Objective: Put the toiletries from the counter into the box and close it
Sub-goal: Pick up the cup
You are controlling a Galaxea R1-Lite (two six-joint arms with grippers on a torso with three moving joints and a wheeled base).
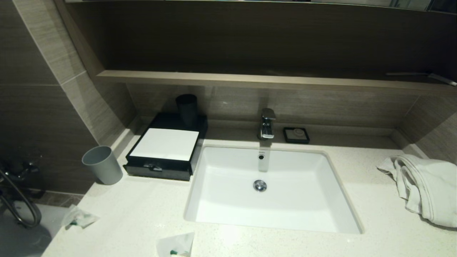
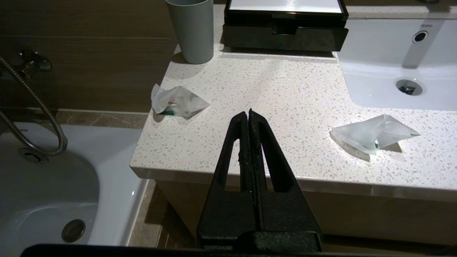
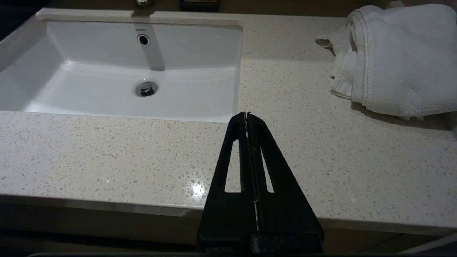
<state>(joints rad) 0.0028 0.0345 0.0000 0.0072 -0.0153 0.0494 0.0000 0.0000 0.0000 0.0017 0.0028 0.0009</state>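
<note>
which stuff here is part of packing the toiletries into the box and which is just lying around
Job:
sachet by the counter's left edge
sachet near the front edge
black box, drawer slightly out
counter

Just there:
grey cup
black cup
soap dish
towel
tap
sink

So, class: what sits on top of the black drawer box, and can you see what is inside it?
On the box lie a white flat panel and, at the back, a dark cup. The front drawer looks pushed nearly shut, so its contents are hidden.
</note>
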